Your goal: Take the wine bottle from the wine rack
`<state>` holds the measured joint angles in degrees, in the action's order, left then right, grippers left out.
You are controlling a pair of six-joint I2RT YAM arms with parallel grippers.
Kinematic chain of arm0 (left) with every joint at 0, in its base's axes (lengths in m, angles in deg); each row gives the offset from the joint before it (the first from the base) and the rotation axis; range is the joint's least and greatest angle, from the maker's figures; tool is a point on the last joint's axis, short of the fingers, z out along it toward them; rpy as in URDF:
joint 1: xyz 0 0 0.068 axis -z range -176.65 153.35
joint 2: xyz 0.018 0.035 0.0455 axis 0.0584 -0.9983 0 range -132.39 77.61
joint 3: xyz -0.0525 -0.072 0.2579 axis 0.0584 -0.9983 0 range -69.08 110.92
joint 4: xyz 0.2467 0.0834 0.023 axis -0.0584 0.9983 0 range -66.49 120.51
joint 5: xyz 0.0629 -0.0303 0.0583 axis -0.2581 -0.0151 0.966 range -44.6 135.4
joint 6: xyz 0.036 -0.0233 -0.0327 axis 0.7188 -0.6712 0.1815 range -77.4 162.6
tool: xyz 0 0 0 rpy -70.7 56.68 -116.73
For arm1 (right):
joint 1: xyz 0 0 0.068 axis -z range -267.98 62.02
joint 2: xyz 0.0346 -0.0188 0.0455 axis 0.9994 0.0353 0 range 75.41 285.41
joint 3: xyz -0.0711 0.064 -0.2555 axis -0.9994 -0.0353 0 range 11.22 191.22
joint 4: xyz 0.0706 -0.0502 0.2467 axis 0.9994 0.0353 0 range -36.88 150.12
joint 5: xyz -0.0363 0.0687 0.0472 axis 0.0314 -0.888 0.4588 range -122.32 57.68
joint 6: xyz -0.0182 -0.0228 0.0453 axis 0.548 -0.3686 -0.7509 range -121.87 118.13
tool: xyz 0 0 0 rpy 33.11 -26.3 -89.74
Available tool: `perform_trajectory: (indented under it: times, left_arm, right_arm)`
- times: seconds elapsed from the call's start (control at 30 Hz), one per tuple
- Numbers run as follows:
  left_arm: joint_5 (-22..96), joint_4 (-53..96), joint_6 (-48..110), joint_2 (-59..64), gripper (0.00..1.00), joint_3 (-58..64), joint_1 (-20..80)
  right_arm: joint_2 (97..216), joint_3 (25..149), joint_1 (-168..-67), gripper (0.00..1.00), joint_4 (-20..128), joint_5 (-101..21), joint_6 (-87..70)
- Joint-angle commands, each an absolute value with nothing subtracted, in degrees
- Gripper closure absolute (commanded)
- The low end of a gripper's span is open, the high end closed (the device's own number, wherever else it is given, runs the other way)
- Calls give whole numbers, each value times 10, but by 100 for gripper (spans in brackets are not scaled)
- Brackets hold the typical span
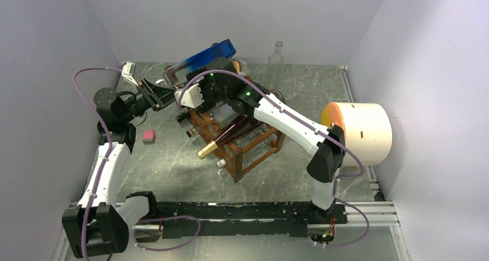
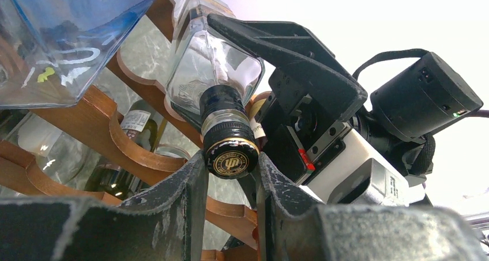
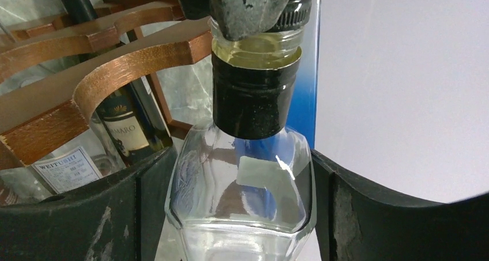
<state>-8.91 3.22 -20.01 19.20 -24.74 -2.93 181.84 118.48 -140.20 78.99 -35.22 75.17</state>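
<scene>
Wine bottle (image 3: 239, 215), clear, faceted, left gripper (image 2: 230, 160) pinching black cap (image 3: 251, 102), right gripper (image 3: 242, 169) closing around shoulders

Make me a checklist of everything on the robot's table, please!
Surface: grey marbled table.
Job's things: the wine rack stands mid-table with several bottles in it. The clear wine bottle with a black cap is held up over it.
Clutter: blue bottle on top of the rack, gold-capped bottle lower down, glass bottle by the back wall, small pink block, big white drum with an orange end.
Claws: left claw closed on the wine bottle's cap; right claw closing around its shoulders.
Cables: purple cables loop along both arms; no snag seen.
Surroundings: plain pale walls on three sides.
</scene>
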Motion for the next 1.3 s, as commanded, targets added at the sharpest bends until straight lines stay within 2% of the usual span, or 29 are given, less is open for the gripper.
perform_trajectory:
  times: [0.0,0.13,0.27,0.33,0.4,0.43,0.47,0.57,0.6,0.63,0.67,0.83,1.03,1.27]
  left_arm:
    - [-113,-8,-204,198,86,-218,-33]
    - [-112,-8,-204,199,86,-219,-32]
    - [-113,10,-198,197,85,-214,-32]
    - [-112,33,-194,198,80,-207,-32]
    - [-108,67,-183,197,67,-194,-32]
    - [-106,84,-174,199,55,-187,-32]
    - [-103,99,-166,200,47,-181,-32]
    - [-88,155,-135,209,35,-161,-32]
    - [-80,182,-120,210,17,-150,-32]
    - [-74,218,-108,210,3,-139,-32]
    - [-68,240,-96,211,0,-127,-32]
    - [-28,355,-33,224,1,-75,-33]
    - [98,490,57,266,1,-21,-33]
    - [161,560,91,304,1,-5,-33]
  right_arm:
    - [1828,1204,-1409,19,795,-301,759]
    - [1839,1220,-1412,24,810,-284,764]
    - [1844,1225,-1412,40,805,-284,760]
    - [1841,1221,-1412,49,789,-286,756]
    - [1836,1220,-1413,63,775,-294,753]
    - [1834,1220,-1413,69,768,-301,749]
    - [1832,1220,-1413,74,762,-309,745]
    - [1822,1215,-1413,91,742,-323,742]
    - [1818,1210,-1412,97,734,-322,744]
    - [1815,1205,-1412,100,723,-321,745]
    - [1811,1199,-1412,100,715,-318,748]
    - [1788,1162,-1409,100,670,-314,750]
    - [1753,1129,-1396,100,592,-328,704]
    - [1711,1100,-1372,100,508,-366,626]
